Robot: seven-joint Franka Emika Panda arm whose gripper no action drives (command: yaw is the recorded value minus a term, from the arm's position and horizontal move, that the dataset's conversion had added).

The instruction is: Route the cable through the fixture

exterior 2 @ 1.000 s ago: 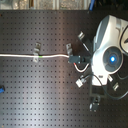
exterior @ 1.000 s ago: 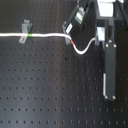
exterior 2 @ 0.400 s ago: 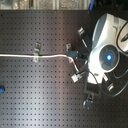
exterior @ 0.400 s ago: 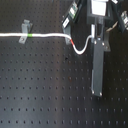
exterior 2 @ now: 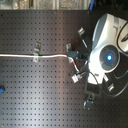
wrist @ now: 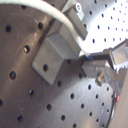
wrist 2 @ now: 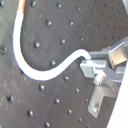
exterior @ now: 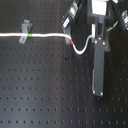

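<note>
The cable (exterior: 47,35) lies on the black perforated board (exterior: 45,90). In the first exterior view it runs from the first exterior view's left edge straight along the board, past a grey clip (exterior: 23,31) where its green band (exterior: 31,36) sits, to a second fixture (exterior: 66,38). Just past that fixture comes the red band (exterior: 74,46), after which the cable dips and curves up toward the gripper (exterior: 95,39).

In the second exterior view the same line shows: cable (exterior 2: 20,55) from the second exterior view's left edge, through the clip (exterior 2: 35,51), on to the fixture (exterior 2: 70,53) just beside the arm (exterior 2: 107,50).

In the second wrist view the cable (wrist 2: 30,70) sweeps from its red band (wrist 2: 21,7) round in a curve, and runs into the gripper (wrist 2: 92,64). The fingers (wrist 2: 102,55) are pressed onto the cable partway along, pinching it.

In the first wrist view the cable (wrist: 60,19) passes over a grey block fixture (wrist: 52,52) and reaches the fingertips (wrist: 97,62), close beside that block.
</note>
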